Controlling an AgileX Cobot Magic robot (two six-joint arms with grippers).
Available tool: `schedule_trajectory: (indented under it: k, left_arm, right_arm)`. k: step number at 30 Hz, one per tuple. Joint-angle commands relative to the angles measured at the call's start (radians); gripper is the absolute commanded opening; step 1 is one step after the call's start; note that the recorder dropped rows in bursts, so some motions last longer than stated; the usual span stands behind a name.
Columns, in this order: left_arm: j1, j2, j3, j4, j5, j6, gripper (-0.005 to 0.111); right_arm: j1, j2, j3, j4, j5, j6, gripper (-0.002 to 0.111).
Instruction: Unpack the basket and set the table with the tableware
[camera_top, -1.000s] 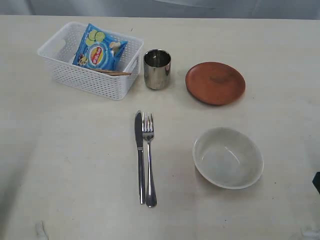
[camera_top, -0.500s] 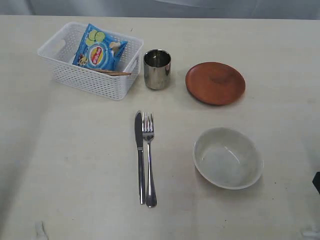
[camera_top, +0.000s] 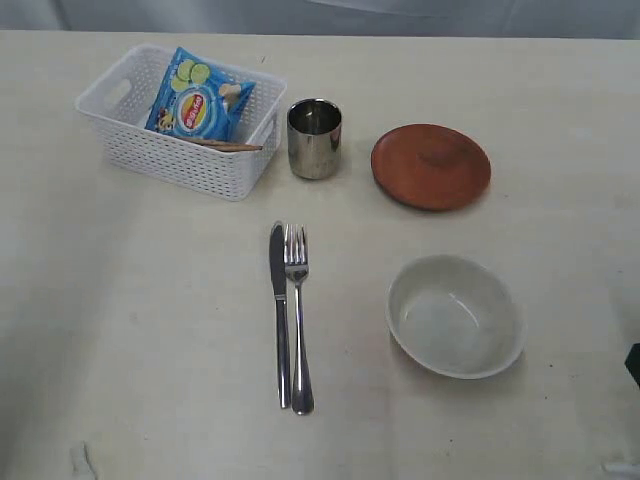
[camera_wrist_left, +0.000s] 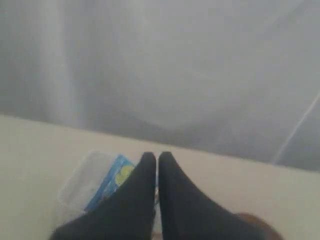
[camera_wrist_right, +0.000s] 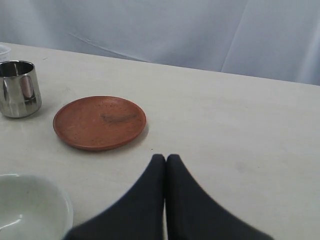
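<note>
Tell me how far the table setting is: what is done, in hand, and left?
Done: knife, fork, cup, plate and bowl lie on the table. In hand: nothing; left gripper and right gripper are shut, empty. Left: a brown wooden piece in the basket by the chip bag.

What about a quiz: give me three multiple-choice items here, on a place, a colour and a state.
1. Where does the steel cup stand?
A. between the basket and the brown plate
B. inside the basket
C. on the plate

2. What colour is the chip bag?
A. red
B. blue
C. green

3. How are the left gripper and right gripper?
A. both open
B. one open
C. both shut, empty

1 A: it stands apart between them.
2 B: the wrapper is blue.
3 C: the wrist views show jaws pressed together on nothing.
</note>
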Motion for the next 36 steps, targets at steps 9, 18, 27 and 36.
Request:
schedule_trajectory:
  k: [9, 18, 27, 36]
  left_arm:
    - [0.002, 0.757, -0.498, -0.095, 0.421, 0.212, 0.079]
    - [-0.028, 1.209, -0.713, -0.475, 0.317, 0.625, 0.076]
    - [-0.065, 1.354, -0.74, -0.479, 0.168, 0.67, 0.076]
    - [-0.12, 1.365, -0.74, -0.481, 0.114, 0.67, 0.064]
  right_arm:
    - [-0.005, -0.005, 0.003, -0.008, -0.002, 0.005, 0.0]
    - [-0.005, -0.005, 0.003, -0.008, -0.002, 0.0, 0.0]
    - [-0.005, -0.005, 0.003, -0.008, -0.002, 0.0, 0.0]
    - [-0.005, -0.005, 0.003, -0.008, -0.002, 0.004, 0.0]
